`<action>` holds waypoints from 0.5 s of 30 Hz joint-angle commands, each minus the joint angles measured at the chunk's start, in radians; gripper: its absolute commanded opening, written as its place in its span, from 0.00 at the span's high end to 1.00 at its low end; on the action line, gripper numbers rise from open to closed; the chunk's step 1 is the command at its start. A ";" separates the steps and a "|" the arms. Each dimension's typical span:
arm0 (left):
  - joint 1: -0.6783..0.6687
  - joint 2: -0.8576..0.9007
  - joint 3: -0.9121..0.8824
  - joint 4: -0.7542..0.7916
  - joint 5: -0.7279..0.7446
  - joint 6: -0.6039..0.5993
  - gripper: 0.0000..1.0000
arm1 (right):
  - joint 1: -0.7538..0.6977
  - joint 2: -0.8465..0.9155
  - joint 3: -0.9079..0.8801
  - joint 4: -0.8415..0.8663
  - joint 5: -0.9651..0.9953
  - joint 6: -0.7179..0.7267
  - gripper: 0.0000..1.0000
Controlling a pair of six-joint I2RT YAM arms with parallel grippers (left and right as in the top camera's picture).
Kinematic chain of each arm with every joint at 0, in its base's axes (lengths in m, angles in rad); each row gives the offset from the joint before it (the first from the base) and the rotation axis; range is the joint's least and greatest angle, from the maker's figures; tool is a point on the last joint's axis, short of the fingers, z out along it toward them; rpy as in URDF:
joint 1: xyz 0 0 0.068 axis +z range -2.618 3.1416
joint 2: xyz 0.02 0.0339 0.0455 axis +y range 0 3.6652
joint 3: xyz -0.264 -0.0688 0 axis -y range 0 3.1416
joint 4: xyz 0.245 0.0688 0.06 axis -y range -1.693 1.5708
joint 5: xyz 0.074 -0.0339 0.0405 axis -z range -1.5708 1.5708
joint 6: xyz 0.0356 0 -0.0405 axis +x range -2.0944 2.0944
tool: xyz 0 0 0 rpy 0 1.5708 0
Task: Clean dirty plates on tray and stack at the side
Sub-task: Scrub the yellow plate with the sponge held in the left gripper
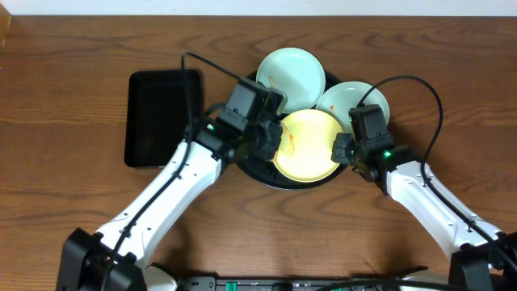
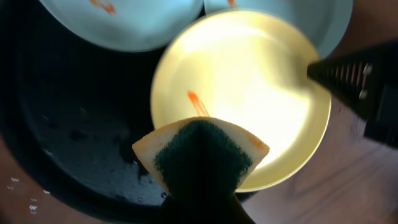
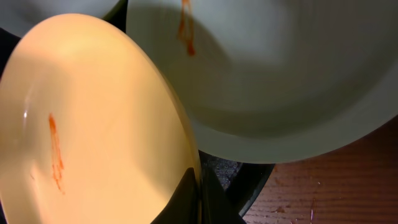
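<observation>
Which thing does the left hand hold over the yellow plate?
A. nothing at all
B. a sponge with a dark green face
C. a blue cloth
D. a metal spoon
B: in the left wrist view the left hand is shut on a sponge, yellow at the edge and dark green on its face, just above the yellow plate.

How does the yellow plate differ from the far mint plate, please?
Colour: the yellow plate is pale yellow, the far mint plate pale blue-green. Grip: the right end effector pinches the yellow plate's rim; no end effector holds the far mint plate. Both are round, glossy and carry orange smears.
</observation>
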 commanded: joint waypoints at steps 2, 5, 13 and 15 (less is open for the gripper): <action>-0.051 -0.013 -0.090 0.153 -0.013 -0.045 0.92 | 0.003 0.013 -0.005 0.002 -0.014 0.044 0.99; -0.089 -0.013 -0.159 0.282 -0.034 -0.045 0.92 | 0.003 0.018 -0.005 -0.010 -0.040 0.063 0.99; -0.122 -0.013 -0.270 0.449 -0.117 -0.064 0.92 | 0.003 0.068 -0.005 -0.008 -0.076 0.112 0.99; -0.122 -0.007 -0.279 0.460 -0.118 -0.064 0.92 | 0.003 0.070 -0.005 -0.006 -0.091 0.112 0.99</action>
